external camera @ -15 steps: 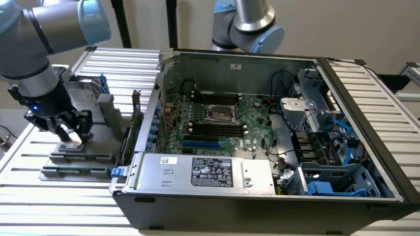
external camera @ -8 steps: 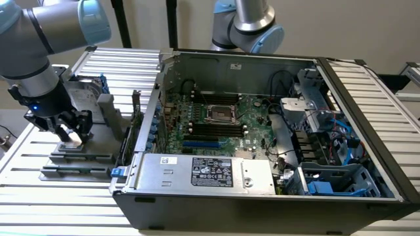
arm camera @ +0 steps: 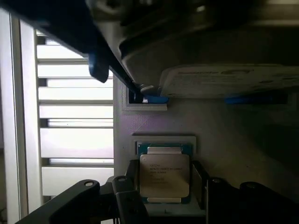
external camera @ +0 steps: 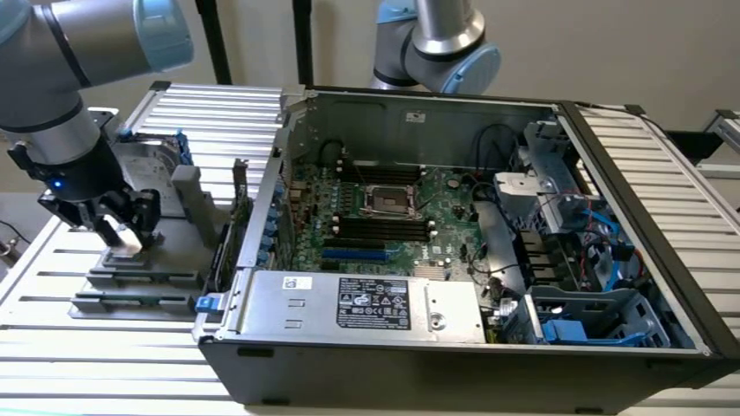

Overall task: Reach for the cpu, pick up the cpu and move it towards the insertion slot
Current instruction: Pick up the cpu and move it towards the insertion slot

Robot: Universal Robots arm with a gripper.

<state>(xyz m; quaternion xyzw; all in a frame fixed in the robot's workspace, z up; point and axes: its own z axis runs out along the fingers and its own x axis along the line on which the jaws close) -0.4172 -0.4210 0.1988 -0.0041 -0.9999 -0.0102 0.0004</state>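
Note:
The cpu [arm camera: 164,175], a small square chip with a silver top and printed text, lies in a pocket of a grey holder [arm camera: 163,140]. My gripper [arm camera: 166,183] straddles it, one dark finger [arm camera: 132,186] against each side edge, jaws closed on the chip. In the exterior view the gripper [external camera: 121,230] stands low over the grey holder [external camera: 139,277] at the exterior view's left, outside the computer case, with a pale piece of the cpu [external camera: 120,236] between its fingers. The insertion slot [external camera: 387,201], a silver-framed square socket, sits on the motherboard inside the open case.
The case wall [external camera: 249,225] stands between the holder and the motherboard. Black memory slots [external camera: 382,230] flank the socket. A power supply [external camera: 364,303] fills the case's front. A hard drive with blue frame [arm camera: 229,81] stands near the chip. A second arm [external camera: 439,43] hangs behind the case.

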